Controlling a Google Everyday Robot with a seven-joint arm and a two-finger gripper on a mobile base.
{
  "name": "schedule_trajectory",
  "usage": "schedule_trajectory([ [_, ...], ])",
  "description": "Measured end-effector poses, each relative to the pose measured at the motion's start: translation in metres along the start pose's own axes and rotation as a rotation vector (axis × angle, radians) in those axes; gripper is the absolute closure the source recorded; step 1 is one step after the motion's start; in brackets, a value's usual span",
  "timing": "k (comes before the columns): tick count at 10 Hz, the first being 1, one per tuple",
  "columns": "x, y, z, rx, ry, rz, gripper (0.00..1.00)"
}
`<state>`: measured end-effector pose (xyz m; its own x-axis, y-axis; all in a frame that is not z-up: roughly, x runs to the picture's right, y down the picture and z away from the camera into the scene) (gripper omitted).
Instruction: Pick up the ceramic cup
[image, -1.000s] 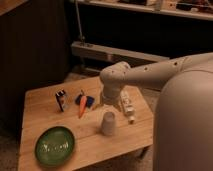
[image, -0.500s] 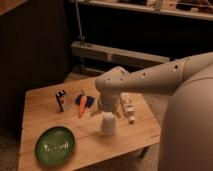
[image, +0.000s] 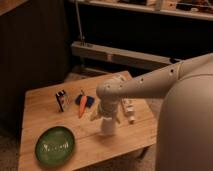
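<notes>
The ceramic cup (image: 108, 128) is a small plain white cup standing near the middle of the wooden table (image: 40, 112). My gripper (image: 105, 116) hangs straight down from the pale arm (image: 150, 85) and sits right on the cup's top, hiding its upper part. Only the cup's lower body shows below the gripper.
A round green plate (image: 55, 146) lies at the table's front left. A small dark box (image: 61, 99), an orange stick-like item (image: 82, 107) and a blue item (image: 89, 102) lie behind the cup. A flat white bottle-like object (image: 129, 110) lies to its right. My pale body (image: 187, 130) fills the right side.
My arm has swung left and down, and the gripper has come from behind the cup to sit over its top. The cup has not moved.
</notes>
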<state>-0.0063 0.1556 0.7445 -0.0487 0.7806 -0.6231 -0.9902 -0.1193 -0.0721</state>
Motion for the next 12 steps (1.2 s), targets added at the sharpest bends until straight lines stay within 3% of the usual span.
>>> schedule_trajectory([
  [4,-0.012,-0.001,0.006,-0.007,-0.011,-0.01,0.2],
  [9,-0.016,0.001,0.018,-0.025,0.016,-0.011,0.21],
  [10,-0.016,0.001,0.019,-0.028,0.019,-0.013,0.26],
  [12,-0.016,0.002,0.021,-0.032,0.028,-0.017,0.46],
])
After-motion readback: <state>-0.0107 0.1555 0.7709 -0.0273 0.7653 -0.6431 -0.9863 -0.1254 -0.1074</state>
